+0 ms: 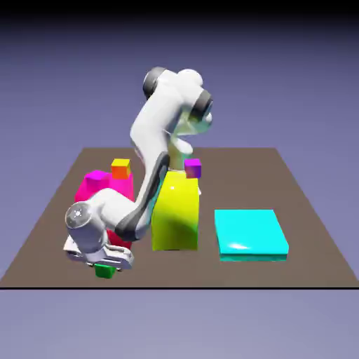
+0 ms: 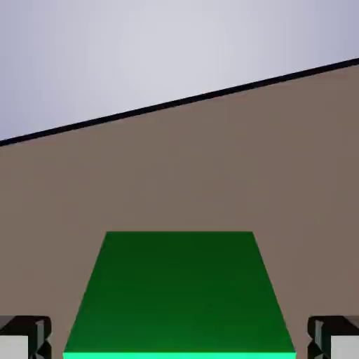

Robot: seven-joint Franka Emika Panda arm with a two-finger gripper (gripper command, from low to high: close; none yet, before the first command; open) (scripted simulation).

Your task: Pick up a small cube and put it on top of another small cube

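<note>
A brown table [image 1: 308, 231] carries the scene, with a white robot arm [image 1: 158, 140] bent low over its near edge. The arm folds down from its raised shoulder, elbow swung toward the exterior view's left, wrist tipped so the claw [image 1: 105, 265] points down and slightly outward at the table surface, a pose that looks suited to a low grasp.

Behind the claw stand a tall yellow block [image 1: 175, 214] and a magenta block [image 1: 102, 186]; off to the side, well apart, lies a flat cyan slab [image 1: 250, 235]. A small purple cube [image 1: 193, 167] sits atop the yellow block and a small orange cube [image 1: 120, 168] atop the magenta one, either a likely resting place for the stack.

The small green cube [image 2: 179, 294] lies directly between the claw's fingertips [image 2: 24, 336], filling the lower middle of the hand view. The fingertips stand to either side with gaps showing, so the claw appears open around the cube rather than clamped on it. Whether the cube rests on the table cannot be told for certain.
</note>
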